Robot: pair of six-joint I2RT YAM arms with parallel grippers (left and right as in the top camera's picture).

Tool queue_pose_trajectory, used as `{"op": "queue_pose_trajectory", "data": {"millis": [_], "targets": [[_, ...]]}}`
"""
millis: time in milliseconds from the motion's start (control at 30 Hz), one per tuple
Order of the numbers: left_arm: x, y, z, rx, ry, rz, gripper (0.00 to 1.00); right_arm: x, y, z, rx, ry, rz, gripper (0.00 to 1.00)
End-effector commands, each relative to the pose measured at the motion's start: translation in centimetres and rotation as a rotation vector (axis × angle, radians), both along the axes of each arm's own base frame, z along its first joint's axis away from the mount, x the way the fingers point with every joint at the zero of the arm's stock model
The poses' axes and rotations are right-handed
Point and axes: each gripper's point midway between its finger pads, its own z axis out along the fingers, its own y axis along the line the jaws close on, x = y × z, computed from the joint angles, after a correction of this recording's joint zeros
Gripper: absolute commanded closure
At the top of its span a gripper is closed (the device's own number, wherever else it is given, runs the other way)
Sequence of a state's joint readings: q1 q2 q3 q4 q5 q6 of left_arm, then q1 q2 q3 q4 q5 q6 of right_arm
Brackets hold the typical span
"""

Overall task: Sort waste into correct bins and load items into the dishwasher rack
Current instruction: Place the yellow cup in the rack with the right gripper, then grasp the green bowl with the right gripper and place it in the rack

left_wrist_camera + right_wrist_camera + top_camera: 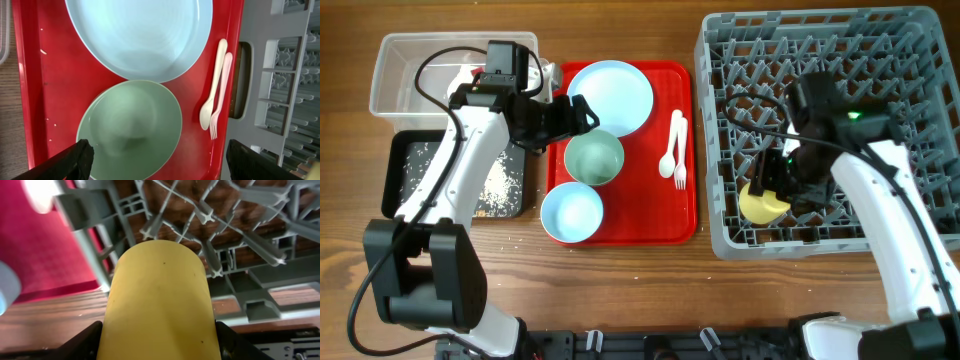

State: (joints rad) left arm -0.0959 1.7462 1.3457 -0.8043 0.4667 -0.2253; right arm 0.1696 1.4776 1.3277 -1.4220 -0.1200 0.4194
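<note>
My left gripper [582,112] is open and empty. It hovers over the red tray between the light blue plate [610,97] and the pale mint bowl [593,158]. In the left wrist view its fingers [160,162] straddle the mint bowl [130,130], with the plate [140,35] beyond. The white fork and spoon [675,150] lie side by side on the tray's right. The light blue bowl [571,212] sits at the tray's front. My right gripper [775,195] is shut on the yellow cup [157,300], held on its side at the front left of the grey dishwasher rack [910,60].
The clear tub [410,75] stands at the back left, with the black tray [405,170] in front of it holding white crumbs [500,185]. The red tray [685,215] lies between the bins and the rack. My left arm hides part of the tub.
</note>
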Motion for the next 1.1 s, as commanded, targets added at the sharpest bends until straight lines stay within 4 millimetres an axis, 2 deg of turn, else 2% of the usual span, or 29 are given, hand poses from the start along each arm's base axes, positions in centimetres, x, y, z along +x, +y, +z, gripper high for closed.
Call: {"op": "queue_pose_trajectory", "data": {"millis": [0, 100, 167, 200, 267, 333, 400, 433, 567, 633, 700, 733, 767, 833, 900, 933, 967, 1067], "targets": [[0.1, 0.4, 0.6, 0.019, -0.027, 0.001, 0.14, -0.6, 0.4, -2.9, -0.020, 0.067, 0.000, 0.41], [0.1, 0.4, 0.6, 0.019, -0.027, 0.001, 0.14, -0.9, 0.9, -4.5, -0.030, 0.106, 0.021, 0.40], [0.1, 0.4, 0.6, 0.019, -0.026, 0.001, 0.13, -0.7, 1.2, -5.7, -0.033, 0.120, 0.030, 0.34], [0.1, 0.4, 0.6, 0.019, -0.025, 0.001, 0.13, -0.6, 1.2, -6.3, -0.035, 0.127, 0.030, 0.27], [0.1, 0.4, 0.6, 0.019, -0.022, 0.002, 0.12, -0.4, 1.3, -6.6, -0.036, 0.130, 0.030, 0.19], [-0.1, 0.4, 0.5, 0.020, -0.016, 0.001, 0.12, 0.1, 1.4, -6.5, -0.032, 0.114, 0.030, 0.17], [-0.1, 0.4, 0.5, 0.020, -0.016, 0.001, 0.09, 1.7, 1.7, -5.1, -0.020, 0.057, 0.028, 0.16], [0.0, 0.4, 0.6, 0.020, -0.020, 0.001, 0.09, 2.8, 2.0, -3.8, -0.011, 0.016, 0.029, 0.16], [0.1, 0.7, 1.2, 0.018, -0.039, 0.010, 0.08, 7.7, 3.4, 3.4, 0.042, -0.212, 0.055, 0.16], [0.3, 1.4, 2.3, 0.017, -0.068, 0.027, 0.07, 10.1, 6.0, 6.8, 0.139, -0.350, 0.099, 0.17], [0.5, 2.5, 3.3, 0.030, -0.100, 0.056, 0.06, 11.6, 8.8, 8.0, 0.215, -0.438, 0.148, 0.20], [0.6, 3.3, 3.8, 0.045, -0.117, 0.078, 0.05, 12.3, 10.3, 7.9, 0.233, -0.463, 0.156, 0.23], [0.8, 4.6, 4.5, 0.069, -0.139, 0.111, 0.05, 13.0, 12.6, 7.2, 0.259, -0.478, 0.176, 0.24], [0.9, 6.3, 5.3, 0.096, -0.165, 0.157, 0.02, 13.5, 15.9, 5.5, 0.281, -0.468, 0.217, 0.27], [1.0, 8.5, 5.8, 0.134, -0.182, 0.213, 0.00, 13.7, 19.2, 2.2, 0.288, -0.419, 0.249, 0.32], [1.0, 9.1, 5.8, 0.146, -0.181, 0.228, 0.00, 13.8, 20.2, 0.8, 0.288, -0.396, 0.257, 0.35], [0.9, 9.8, 5.7, 0.154, -0.175, 0.246, 0.00, 13.6, 21.4, -1.4, 0.282, -0.349, 0.249, 0.39], [0.6, 10.7, 5.4, 0.166, -0.155, 0.268, 0.00, 12.4, 23.9, -5.9, 0.298, -0.240, 0.285, 0.46]]}}
